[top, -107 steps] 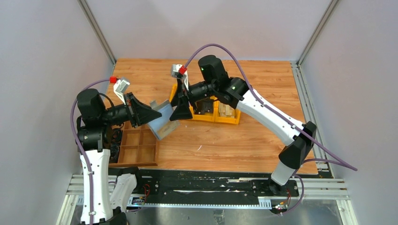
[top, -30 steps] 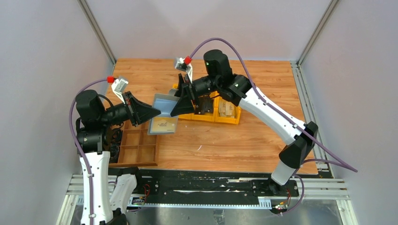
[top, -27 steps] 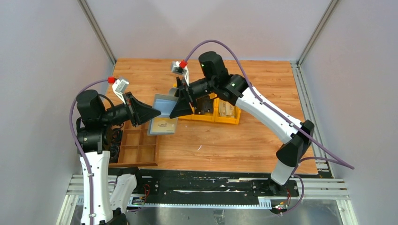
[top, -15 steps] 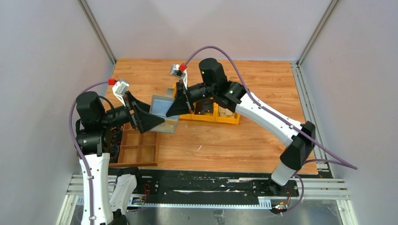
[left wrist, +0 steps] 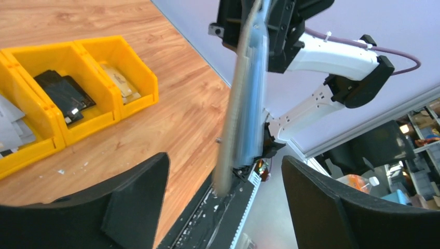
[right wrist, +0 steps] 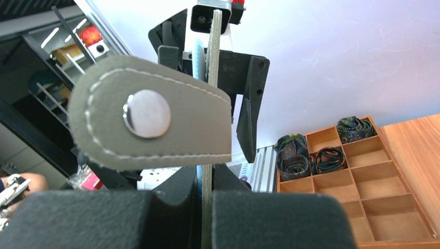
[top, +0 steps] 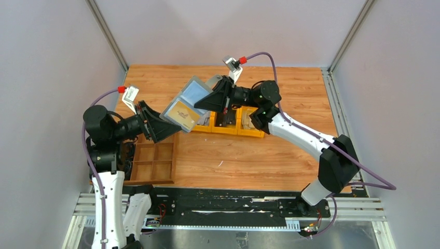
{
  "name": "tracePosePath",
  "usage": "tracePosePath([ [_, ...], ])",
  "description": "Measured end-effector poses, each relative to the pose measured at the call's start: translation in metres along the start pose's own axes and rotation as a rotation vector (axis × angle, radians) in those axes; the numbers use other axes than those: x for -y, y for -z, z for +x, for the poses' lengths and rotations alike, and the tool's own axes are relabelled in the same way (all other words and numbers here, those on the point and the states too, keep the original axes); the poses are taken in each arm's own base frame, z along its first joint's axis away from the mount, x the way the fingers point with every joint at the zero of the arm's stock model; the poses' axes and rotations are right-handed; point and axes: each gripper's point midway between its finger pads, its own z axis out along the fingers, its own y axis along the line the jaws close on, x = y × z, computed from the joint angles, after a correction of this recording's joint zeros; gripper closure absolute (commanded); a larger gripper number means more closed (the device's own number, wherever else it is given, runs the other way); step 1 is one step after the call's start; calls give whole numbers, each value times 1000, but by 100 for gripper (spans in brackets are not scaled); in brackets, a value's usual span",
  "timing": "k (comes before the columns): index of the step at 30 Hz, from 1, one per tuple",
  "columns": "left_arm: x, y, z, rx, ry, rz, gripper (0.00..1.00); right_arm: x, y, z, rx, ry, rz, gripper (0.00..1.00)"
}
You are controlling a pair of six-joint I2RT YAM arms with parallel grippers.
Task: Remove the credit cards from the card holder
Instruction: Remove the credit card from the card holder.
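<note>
Right end effector (right wrist: 206,189) clamped on card holder (top: 186,105) (opened, midair), left end effector (left wrist: 224,167) spread wide

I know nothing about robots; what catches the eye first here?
The grey-blue card holder hangs unfolded in mid-air above the table, pinched by the right gripper, with a tan credit card showing inside. The left gripper gapes open by its nearer edge, and yellow bins sit behind.
</note>
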Motion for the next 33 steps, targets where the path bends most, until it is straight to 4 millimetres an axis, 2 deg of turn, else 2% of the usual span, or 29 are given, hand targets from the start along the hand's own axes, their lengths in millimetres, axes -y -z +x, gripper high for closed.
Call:
tracePosePath([
  [7, 8, -3, -13, 56, 63, 42, 23, -9, 4, -2, 88, -22, 32, 100],
  [12, 16, -2, -20, 74, 68, 62, 31, -21, -1, -3, 135, -26, 33, 100],
  [17, 20, -2, -23, 83, 66, 70, 34, -19, -5, -1, 180, -47, 59, 100],
  [20, 21, -2, -24, 84, 65, 72, 42, -16, -8, 0, 206, -61, 78, 100],
  [23, 22, -2, -24, 86, 61, 74, 60, -16, -10, 1, 225, -68, 87, 100],
  [27, 21, -2, -26, 93, 52, 70, 75, -11, -10, 3, 245, -82, 109, 100],
  [28, 20, -3, -27, 98, 45, 65, 78, -10, -10, 4, 250, -84, 114, 95],
  [29, 18, -3, -27, 101, 44, 59, 81, -10, -10, 4, 250, -85, 116, 86],
  [33, 13, -3, -29, 111, 31, 20, 93, -5, -10, 5, 253, -91, 138, 41],
])
